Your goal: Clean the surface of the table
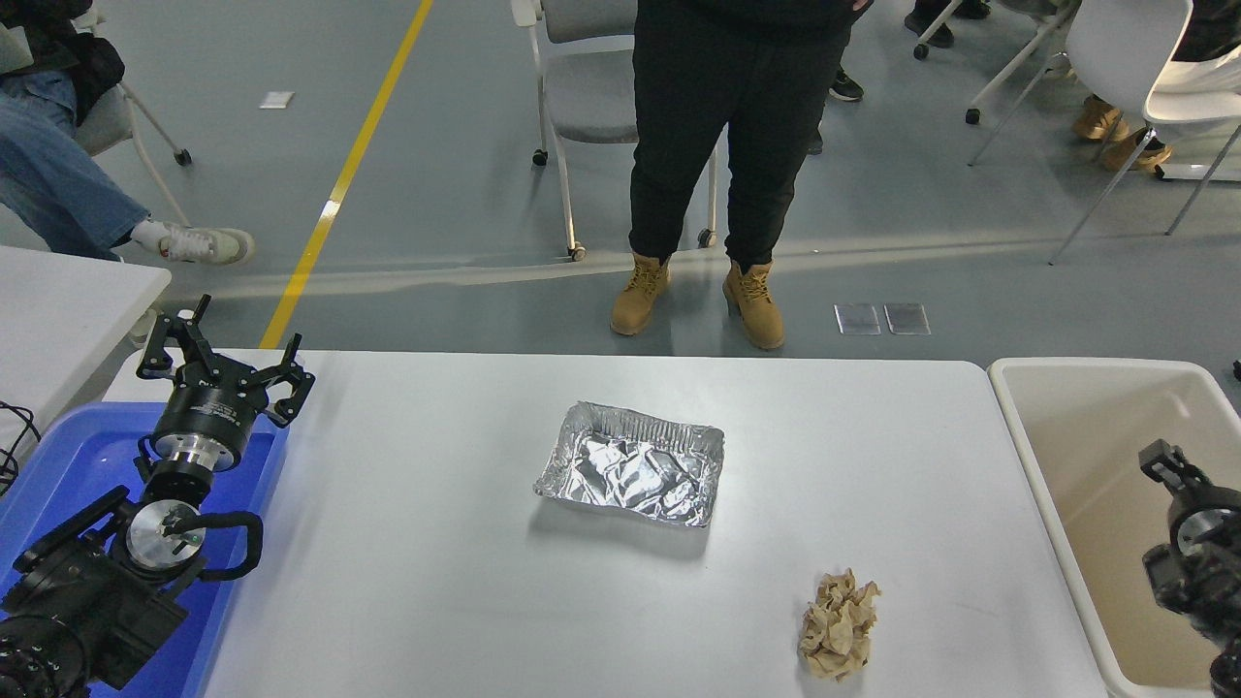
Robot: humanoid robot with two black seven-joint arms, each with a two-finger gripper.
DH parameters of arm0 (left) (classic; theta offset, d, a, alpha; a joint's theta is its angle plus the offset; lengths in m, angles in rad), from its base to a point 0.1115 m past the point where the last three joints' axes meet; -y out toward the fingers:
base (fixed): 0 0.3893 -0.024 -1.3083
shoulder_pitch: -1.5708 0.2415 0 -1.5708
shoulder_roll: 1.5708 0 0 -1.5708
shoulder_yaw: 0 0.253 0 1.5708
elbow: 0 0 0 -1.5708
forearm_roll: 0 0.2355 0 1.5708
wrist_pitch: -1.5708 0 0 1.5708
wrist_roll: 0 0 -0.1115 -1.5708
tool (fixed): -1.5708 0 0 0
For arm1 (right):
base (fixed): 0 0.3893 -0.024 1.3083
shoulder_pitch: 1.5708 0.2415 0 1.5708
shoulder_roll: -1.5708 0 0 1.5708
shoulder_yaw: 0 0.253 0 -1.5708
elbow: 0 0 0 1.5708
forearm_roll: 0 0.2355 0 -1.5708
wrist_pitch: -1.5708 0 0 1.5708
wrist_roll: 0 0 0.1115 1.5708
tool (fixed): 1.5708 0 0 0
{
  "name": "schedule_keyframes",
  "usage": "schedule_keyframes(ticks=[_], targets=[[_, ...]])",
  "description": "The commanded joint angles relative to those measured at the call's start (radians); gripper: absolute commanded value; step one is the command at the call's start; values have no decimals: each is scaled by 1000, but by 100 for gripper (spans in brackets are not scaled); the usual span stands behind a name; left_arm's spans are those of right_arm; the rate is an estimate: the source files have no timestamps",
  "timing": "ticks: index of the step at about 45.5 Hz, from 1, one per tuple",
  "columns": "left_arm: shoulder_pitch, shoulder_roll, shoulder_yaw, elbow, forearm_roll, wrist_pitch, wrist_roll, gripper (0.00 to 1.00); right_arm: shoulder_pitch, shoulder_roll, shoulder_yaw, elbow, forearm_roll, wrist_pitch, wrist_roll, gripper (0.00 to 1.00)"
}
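Note:
The white table surface (pixel 436 582) fills the middle of the head view. On it lie a crumpled aluminium foil tray (pixel 630 465) at the centre and a crumpled wad of brown paper (pixel 838 625) near the front right. My right gripper (pixel 1163 465) comes in at the right edge, over the beige tub (pixel 1086 383), well apart from the paper wad. Its fingers, body and part of the wrist show. My left gripper (pixel 228 351) is open and empty, parked at the far left over the blue bin (pixel 68 456).
A person in black trousers and tan boots (pixel 693 301) stands at the table's far side. A smaller white table (pixel 58 301) is at the left. Chairs and seated people are further back.

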Motion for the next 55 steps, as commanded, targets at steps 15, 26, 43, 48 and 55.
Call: schedule_keyframes(ticks=[15, 26, 43, 48, 55], targets=[[0, 0, 0, 0, 0, 0, 0, 100, 245, -14, 205, 0, 146, 158, -58, 98], [0, 0, 0, 0, 0, 0, 0, 100, 328, -12, 307, 0, 183, 189, -58, 98], [0, 0, 0, -1, 0, -1, 0, 100, 469, -12, 494, 0, 264, 330, -49, 98], [0, 0, 0, -1, 0, -1, 0, 100, 488, -12, 494, 0, 341, 377, -45, 98], [0, 0, 0, 0, 0, -1, 0, 100, 506, -11, 495, 0, 442, 509, -42, 98]])
